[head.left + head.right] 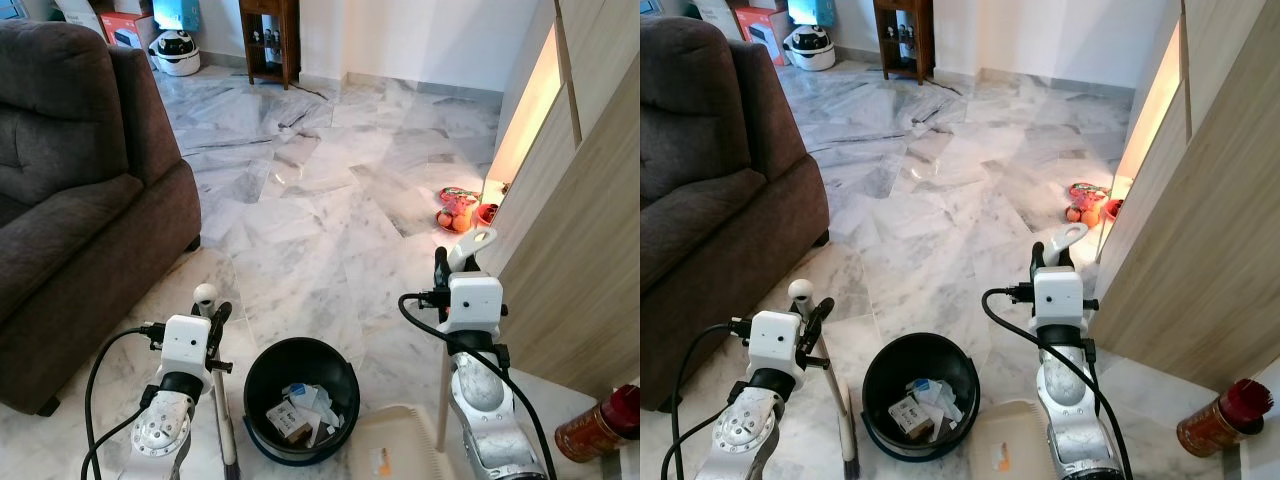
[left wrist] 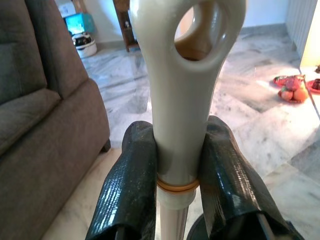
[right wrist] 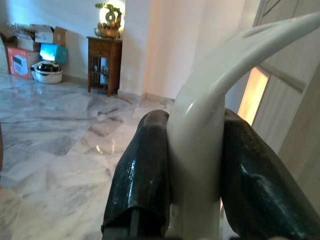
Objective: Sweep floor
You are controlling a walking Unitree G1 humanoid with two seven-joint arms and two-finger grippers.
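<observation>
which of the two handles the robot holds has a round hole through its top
Both. The broom handle is in the left pincer, beside the sofa. Its top is a loop with a hole; the dustpan handle in the right pincer also has a hole through its curved top.

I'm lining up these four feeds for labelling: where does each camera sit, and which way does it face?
Head stereo pair: looks forward and down at the marble floor, black bin, sofa; both arms show.
Left wrist: along the left gripper, clamped on the broom handle.
Right wrist: along the right gripper, clamped on the dustpan handle.
Shared: wooden cabinet.
</observation>
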